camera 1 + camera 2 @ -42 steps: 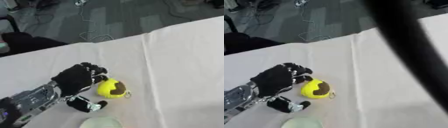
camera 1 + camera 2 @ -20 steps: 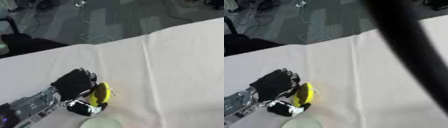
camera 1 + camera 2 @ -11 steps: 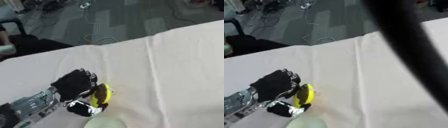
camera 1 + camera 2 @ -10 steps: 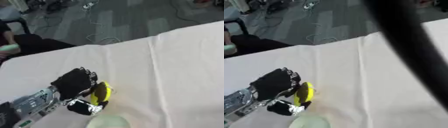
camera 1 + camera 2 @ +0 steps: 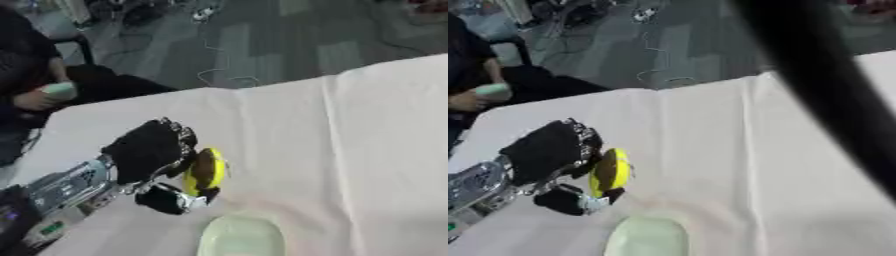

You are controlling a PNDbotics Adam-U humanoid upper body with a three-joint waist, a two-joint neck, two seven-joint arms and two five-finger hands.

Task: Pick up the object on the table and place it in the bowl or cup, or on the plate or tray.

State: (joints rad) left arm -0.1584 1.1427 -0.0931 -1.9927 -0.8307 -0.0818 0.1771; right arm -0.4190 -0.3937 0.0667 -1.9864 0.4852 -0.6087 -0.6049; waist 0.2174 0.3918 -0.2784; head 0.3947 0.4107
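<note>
A: Table (image 5: 280,130) wears a pale, pinkish-white cloth, askew in the view; far edge runs from about 9 o'clock up to 3 o'clock. A crease in the cloth (image 5: 337,150) drops from the edge at 2 o'clock toward 5 o'clock.

B: Beyond it?

A: Floor (image 5: 262,45) of grey carpet tiles in lighter and darker squares, filling the 12 o'clock band. A thin pale cable (image 5: 223,75) trails over it and loops just past the table edge. Dark clutter (image 5: 140,10) at 11 o'clock, too blurred to name.

B: Light?

A: Even, soft. A broad black out-of-focus band (image 5: 824,85) crosses the right eye view from 12 to 3 o'clock.
</note>
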